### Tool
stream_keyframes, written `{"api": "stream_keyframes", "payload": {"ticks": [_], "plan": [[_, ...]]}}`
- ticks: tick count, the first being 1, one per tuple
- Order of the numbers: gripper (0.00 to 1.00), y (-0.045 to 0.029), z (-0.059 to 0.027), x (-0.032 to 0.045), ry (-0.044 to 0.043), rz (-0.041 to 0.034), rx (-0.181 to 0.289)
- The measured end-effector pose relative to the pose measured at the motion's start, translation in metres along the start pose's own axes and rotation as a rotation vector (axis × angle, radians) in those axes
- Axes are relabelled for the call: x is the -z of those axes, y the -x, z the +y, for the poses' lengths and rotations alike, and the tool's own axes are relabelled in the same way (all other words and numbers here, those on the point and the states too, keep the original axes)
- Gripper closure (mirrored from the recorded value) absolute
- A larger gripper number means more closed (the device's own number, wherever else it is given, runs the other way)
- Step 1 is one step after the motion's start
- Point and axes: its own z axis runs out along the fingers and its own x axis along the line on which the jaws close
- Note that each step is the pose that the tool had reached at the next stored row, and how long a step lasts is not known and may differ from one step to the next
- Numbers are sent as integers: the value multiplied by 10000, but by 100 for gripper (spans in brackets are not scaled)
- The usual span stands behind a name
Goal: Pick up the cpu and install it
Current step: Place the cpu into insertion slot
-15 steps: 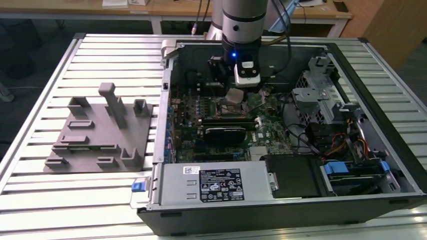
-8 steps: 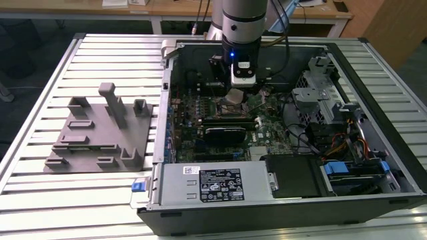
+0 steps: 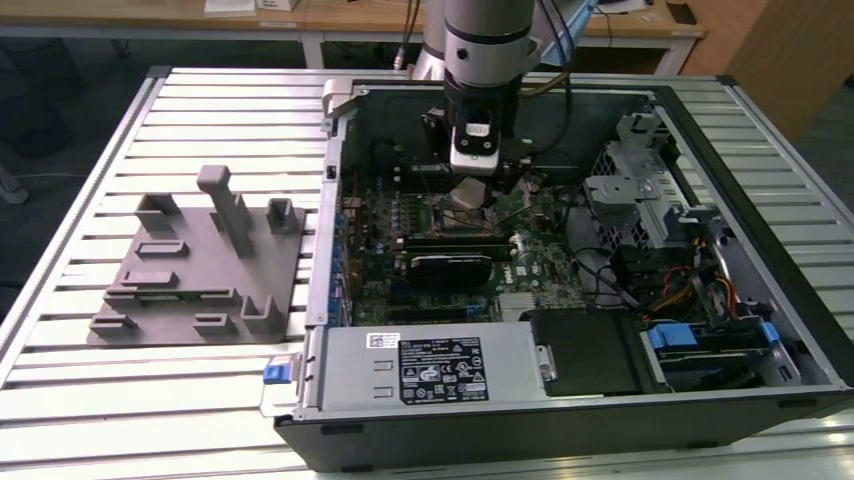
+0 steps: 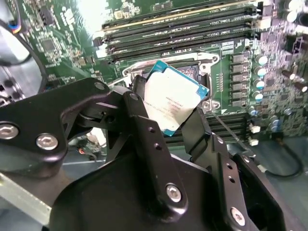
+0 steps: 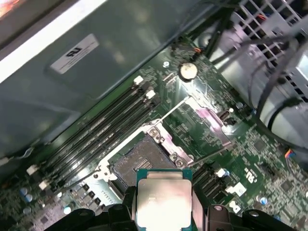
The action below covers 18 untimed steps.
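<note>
The cpu (image 4: 173, 98) (image 5: 162, 199) is a flat silver square with a thin blue-green rim, held between the black fingers (image 4: 144, 130) of my gripper (image 4: 171, 115). In the exterior view the cpu (image 3: 469, 194) hangs tilted under the gripper (image 3: 470, 190), just above the motherboard inside the open computer case. The square metal-framed socket (image 5: 139, 161) (image 4: 204, 67) lies open directly beneath the chip, with its load plate (image 5: 209, 120) swung back. The chip sits apart from the socket, still raised over it.
Black memory slots (image 5: 96, 139) run beside the socket. A graphics card (image 3: 461, 265), cable bundles (image 3: 627, 280) and drive cages (image 3: 654, 190) crowd the case. A grey fixture with plastic blocks (image 3: 200, 260) stands on the slatted table at the exterior view's left.
</note>
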Motion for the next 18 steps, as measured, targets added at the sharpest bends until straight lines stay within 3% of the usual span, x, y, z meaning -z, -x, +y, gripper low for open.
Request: {"api": "stream_keyframes", "payload": {"ticks": [18], "plan": [[46,0,0,-3,-103,-167,-2522]]}}
